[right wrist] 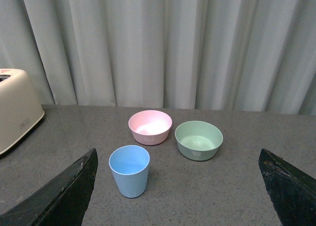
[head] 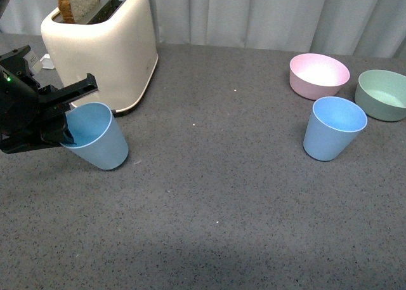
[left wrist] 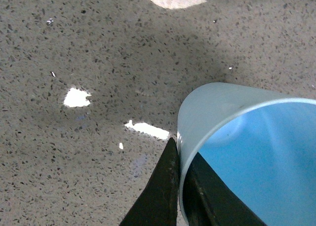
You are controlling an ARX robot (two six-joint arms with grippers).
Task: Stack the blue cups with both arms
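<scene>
Rim-pinched in my left claw (head: 77, 111), the tilted cup (head: 104, 147) seems light, stiff, slick; my right claw (right wrist: 177, 150) gapes.

Pale pleated curtains (right wrist: 158, 43) hang behind a dark grey speckled tabletop (head: 216, 195), softly lit.

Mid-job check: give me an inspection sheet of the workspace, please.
Surface: tabletop, dark grey, speckled.
Job's things: left blue cup tilted, pinched at its rim; right blue cup upright, free, near the bowls.
Clutter: toaster holding bread; pink bowl; green bowl.
Grippers: left gripper shut on the left blue cup's wall; right gripper open, empty.
Cables: nothing seen.
Surroundings: pale curtain behind.
</scene>
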